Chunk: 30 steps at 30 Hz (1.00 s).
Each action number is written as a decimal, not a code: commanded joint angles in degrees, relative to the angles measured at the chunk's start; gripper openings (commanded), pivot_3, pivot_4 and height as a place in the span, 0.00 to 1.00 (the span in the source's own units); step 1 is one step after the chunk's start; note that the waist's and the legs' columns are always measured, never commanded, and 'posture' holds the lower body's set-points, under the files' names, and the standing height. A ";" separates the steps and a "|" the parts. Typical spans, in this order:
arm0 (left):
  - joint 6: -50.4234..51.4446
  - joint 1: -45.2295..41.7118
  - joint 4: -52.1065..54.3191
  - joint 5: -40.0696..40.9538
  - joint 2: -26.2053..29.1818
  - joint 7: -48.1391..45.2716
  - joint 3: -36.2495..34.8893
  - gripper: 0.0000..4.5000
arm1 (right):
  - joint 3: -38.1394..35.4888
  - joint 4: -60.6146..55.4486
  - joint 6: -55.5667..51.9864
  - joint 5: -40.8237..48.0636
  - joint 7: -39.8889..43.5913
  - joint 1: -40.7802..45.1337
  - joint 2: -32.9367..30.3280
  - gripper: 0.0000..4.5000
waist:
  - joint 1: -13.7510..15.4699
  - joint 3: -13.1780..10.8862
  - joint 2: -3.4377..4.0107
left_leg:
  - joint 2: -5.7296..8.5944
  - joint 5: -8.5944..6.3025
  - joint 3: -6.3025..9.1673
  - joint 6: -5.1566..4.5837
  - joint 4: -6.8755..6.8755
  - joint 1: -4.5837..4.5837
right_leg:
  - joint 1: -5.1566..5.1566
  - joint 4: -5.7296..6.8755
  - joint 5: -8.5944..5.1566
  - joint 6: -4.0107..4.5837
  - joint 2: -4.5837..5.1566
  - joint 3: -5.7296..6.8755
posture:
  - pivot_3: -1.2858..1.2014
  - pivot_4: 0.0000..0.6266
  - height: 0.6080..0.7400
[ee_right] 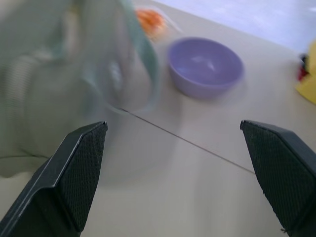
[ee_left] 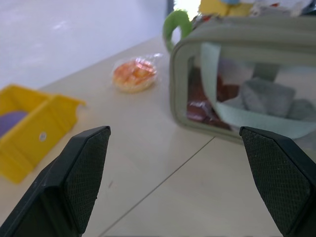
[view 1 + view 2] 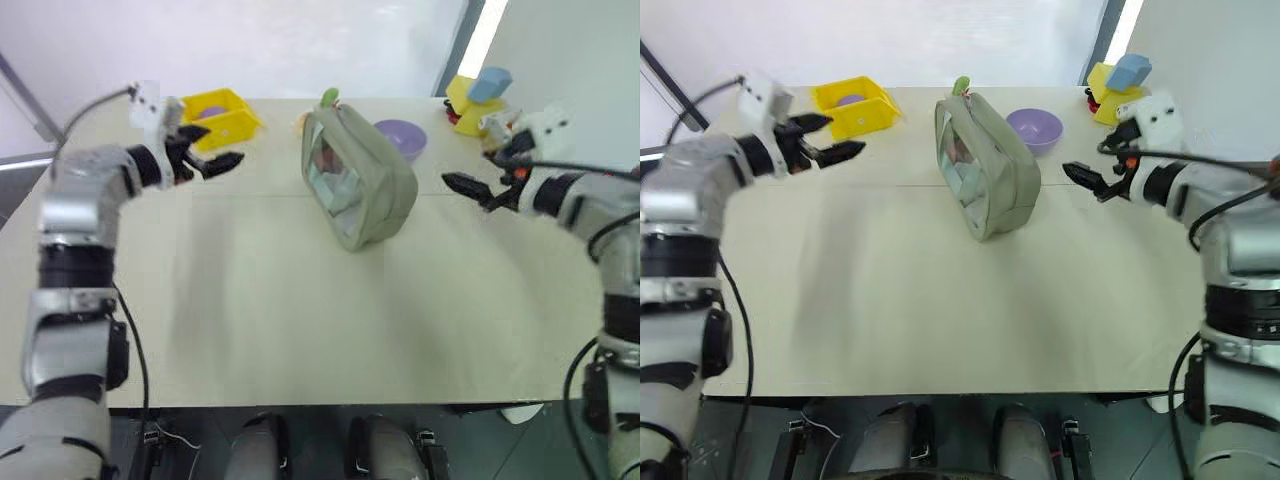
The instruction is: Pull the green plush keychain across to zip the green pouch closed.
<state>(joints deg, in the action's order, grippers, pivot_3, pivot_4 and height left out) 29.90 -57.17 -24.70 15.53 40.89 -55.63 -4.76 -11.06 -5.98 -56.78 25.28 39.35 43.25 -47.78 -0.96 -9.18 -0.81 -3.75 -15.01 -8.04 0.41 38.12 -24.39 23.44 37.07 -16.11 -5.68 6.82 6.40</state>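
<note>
table: pale tabletop (image 3: 300, 330) bare in the near half, leaving working room in front of the pouch
left gripper: left gripper (image 3: 205, 150) raised over the table's left side, jaws spread wide and holding nothing, aimed toward the pouch from well apart; likely placed so as to brace or steady one end
right gripper: right gripper (image 3: 470, 185) raised on the opposite side, jaws likewise wide and empty, also pointing inward at the pouch from well apart; seemingly set for a two-sided approach
green pouch: green pouch (image 3: 365, 185) standing on its long edge near the table's middle, between the two grippers, clear window and light strap facing the left arm, zip edge uppermost so the pull can be reached from above
green plush keychain: green plush keychain (image 2: 175, 27) sticking up at the pouch's far top corner, touched by neither gripper; probably needs drawing along the top edge toward the near end, judging from where it sits
purple bowl: purple bowl (image 3: 1034, 128) just beyond the pouch on the right, near enough to matter for the right arm's path
orange packet: round packet (image 2: 134, 75) lying flat past the pouch's far corner, near the keychain but apart from it
yellow bin: yellow bin (image 3: 222, 112) at the far left, behind the left gripper, out of the way
far right: yellow and blue objects (image 3: 1118, 82) at the far right corner, identity unclear
</note>
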 commanded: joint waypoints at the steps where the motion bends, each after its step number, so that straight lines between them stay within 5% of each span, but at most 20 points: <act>1: -1.94 -3.43 -4.45 0.07 2.72 -7.41 1.31 0.99 | -1.42 -2.27 -5.03 4.80 2.81 3.53 -1.94 1.00 | 0.13 0.00 0.00 | 0.00 0.00 0.00 0.00 0.01 0.02 | -0.02 0.00 0.00 0.00 0.00 0.00 | 0.52 0.24 0.99; 18: -7.70 -7.38 -10.25 -1.88 1.69 -11.42 2.80 0.99 | 1.74 -5.40 -7.68 6.54 -1.11 9.18 0.09 1.00 | 0.11 -0.03 -0.05 | 0.00 -0.01 -0.02 -0.03 0.08 -0.14 | 0.13 0.08 0.00 0.00 0.01 -0.01 | 0.52 0.24 0.99; 23: -7.67 -8.85 -8.83 -2.31 2.09 -13.54 3.71 0.99 | 3.08 -3.26 -13.30 7.54 -6.38 18.32 7.03 1.00 | 0.02 -0.03 -0.05 | -0.01 -0.01 -0.04 -0.02 0.07 -0.14 | 0.16 0.12 0.00 0.00 0.01 -0.02 | 0.52 0.24 0.99; 30: -3.66 -7.98 -2.54 0.33 0.03 -14.85 3.49 0.99 | 15.15 6.60 -6.31 -1.99 -14.24 22.43 20.38 1.00 | 0.18 -0.03 -0.05 | -0.02 -0.01 -0.05 -0.02 0.10 -0.17 | 0.15 0.14 0.00 0.00 0.01 -0.03 | 0.52 0.24 0.99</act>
<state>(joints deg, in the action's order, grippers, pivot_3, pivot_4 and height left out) 26.01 -65.30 -29.28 15.09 40.93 -70.41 -0.92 2.78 -0.98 -66.22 26.43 26.71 65.33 -27.56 -0.78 -9.21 -0.86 -3.74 -15.02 -8.09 0.38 38.23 -24.57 23.60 37.22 -16.10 -5.68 6.84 6.37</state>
